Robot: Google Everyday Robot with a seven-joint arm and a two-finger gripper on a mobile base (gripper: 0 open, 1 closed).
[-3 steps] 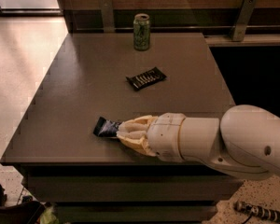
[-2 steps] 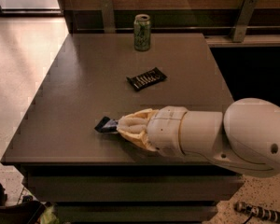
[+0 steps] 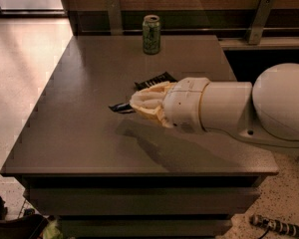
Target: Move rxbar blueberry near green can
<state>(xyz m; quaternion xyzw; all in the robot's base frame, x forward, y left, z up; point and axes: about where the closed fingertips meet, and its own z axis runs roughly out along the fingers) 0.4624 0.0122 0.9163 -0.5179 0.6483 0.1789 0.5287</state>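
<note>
Camera view. The gripper (image 3: 139, 103), over mid-table (image 3: 74, 138), was closed on the rxbar blueberry (image 3: 119, 107), whose dark end projected leftward from the fingertips. A black bar (image 3: 157, 79) lay just behind the gripper. The green can (image 3: 151, 34) stood upright near the far edge, well apart.

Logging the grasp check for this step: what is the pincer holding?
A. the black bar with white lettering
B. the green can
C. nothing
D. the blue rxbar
D: the rxbar pokes out of the pincer, which is shut on it over the middle of the table; the can stands apart at the far edge, and the black bar lies just behind the pincer.
</note>
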